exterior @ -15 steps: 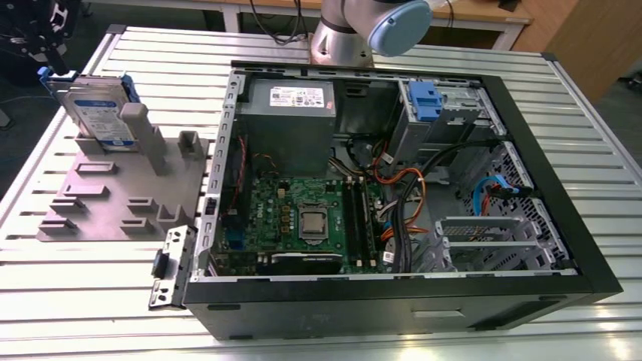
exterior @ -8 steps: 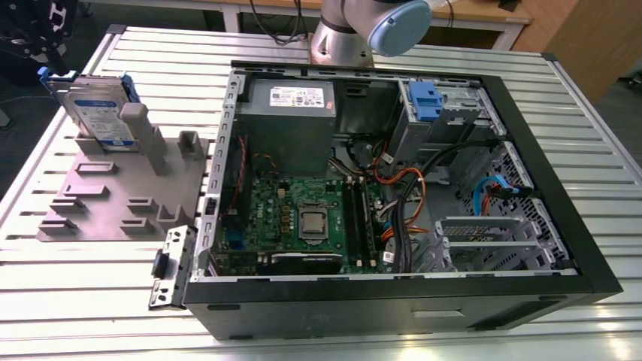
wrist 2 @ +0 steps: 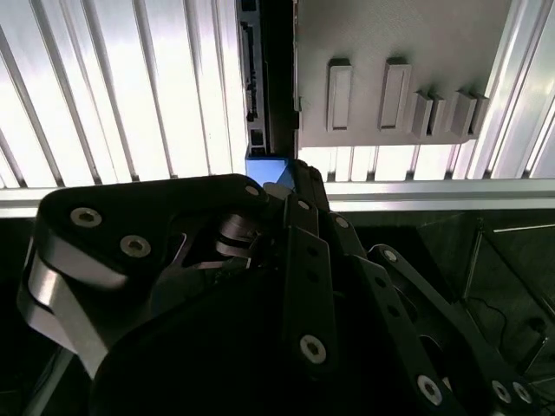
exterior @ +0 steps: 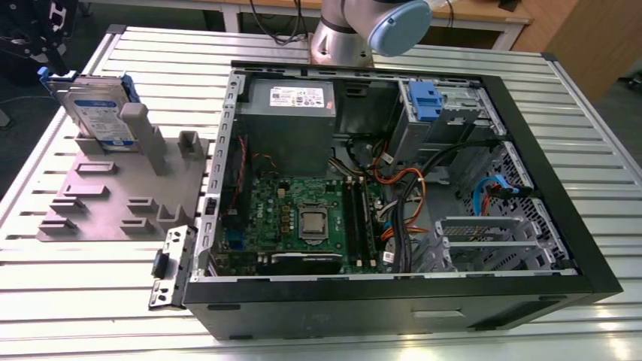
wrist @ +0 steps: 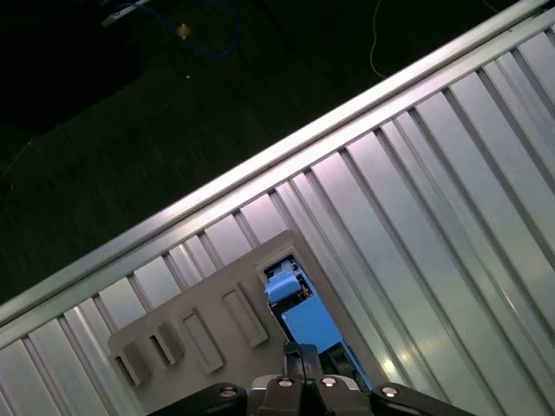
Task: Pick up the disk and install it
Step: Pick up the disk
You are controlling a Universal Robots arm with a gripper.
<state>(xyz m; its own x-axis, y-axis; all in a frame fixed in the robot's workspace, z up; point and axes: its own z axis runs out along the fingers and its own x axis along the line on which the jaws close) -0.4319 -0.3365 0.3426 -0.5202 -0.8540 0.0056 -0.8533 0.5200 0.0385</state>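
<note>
The disk [exterior: 96,113], a silver drive with a white-and-blue label in a blue carrier, stands upright on its edge in a slot at the back of a grey fixture plate [exterior: 110,199], on the exterior view's left. In both wrist views I look down along the gripper onto it. The blue carrier [wrist: 299,316] shows just past the black gripper [wrist: 302,368], beside the fixture's raised blocks [wrist: 208,334]. In the second wrist view the gripper [wrist 2: 276,195] hangs over the disk's thin edge [wrist 2: 253,87] and a blue carrier corner [wrist 2: 265,167].
An open black computer case [exterior: 561,248] lies to the right of the fixture, with a grey power-supply box [exterior: 291,101], a motherboard [exterior: 301,218] and a blue-latched drive bay [exterior: 425,101] inside. The arm's base [exterior: 346,34] stands behind the case. The slatted table's edge [wrist: 286,156] borders dark floor.
</note>
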